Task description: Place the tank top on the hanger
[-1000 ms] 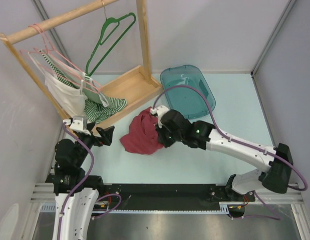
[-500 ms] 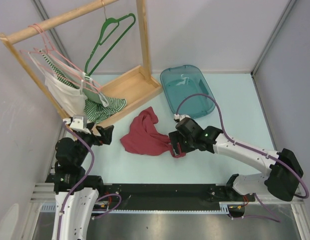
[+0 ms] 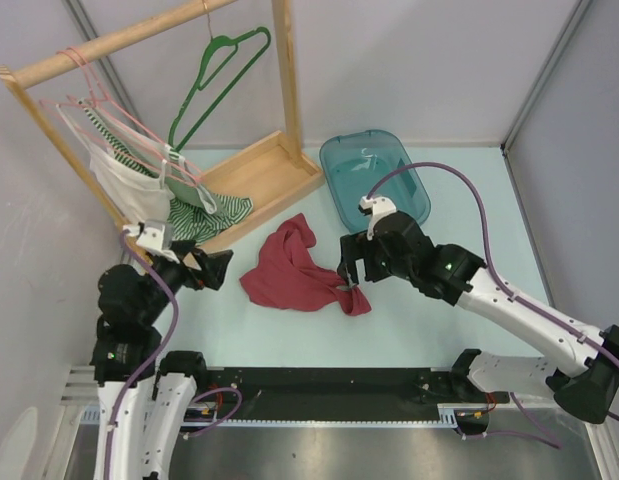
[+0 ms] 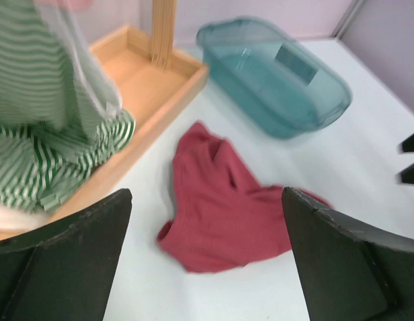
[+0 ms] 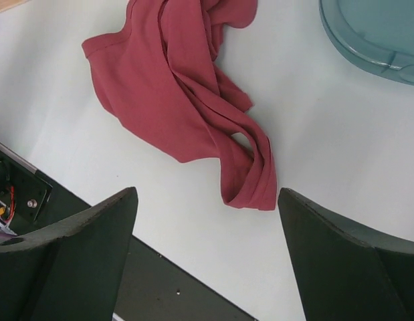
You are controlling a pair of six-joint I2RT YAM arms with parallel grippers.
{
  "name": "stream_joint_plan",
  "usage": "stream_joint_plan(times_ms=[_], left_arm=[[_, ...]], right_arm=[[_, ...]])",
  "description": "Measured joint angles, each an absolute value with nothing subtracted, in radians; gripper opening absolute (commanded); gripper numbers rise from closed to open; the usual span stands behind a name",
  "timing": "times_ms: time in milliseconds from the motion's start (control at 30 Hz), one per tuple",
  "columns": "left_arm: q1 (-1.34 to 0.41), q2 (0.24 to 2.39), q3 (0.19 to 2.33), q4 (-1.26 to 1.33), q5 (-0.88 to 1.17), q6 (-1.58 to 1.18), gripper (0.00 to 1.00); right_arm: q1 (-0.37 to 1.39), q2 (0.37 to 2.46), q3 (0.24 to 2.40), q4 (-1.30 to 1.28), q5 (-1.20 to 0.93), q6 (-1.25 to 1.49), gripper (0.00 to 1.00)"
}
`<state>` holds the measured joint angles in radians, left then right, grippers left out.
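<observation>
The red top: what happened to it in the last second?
The right fingers opened and let go of the tank top, which lay spread on the table; that arm drew back to the right. The left arm shifted slightly. The hanger and teal tub stayed put.
</observation>
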<state>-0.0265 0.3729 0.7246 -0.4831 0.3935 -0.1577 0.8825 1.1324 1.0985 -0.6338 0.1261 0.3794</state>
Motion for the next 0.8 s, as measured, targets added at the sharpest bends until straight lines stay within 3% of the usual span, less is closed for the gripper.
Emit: stream_joint_plan(times_ms=[367,800], left_arm=[[-0.030,0.752,1.445,-0.527,0.507,-0.179,0.99],[-0.081,1.656,2.300,-0.673,0.293,-0.018,0.99]], right_arm=[[0.851,1.089,1.004,-0.596,0.088,0.374,0.91],[0.850,0.999,0.878,-0.538,0.027,0.434,0.91]])
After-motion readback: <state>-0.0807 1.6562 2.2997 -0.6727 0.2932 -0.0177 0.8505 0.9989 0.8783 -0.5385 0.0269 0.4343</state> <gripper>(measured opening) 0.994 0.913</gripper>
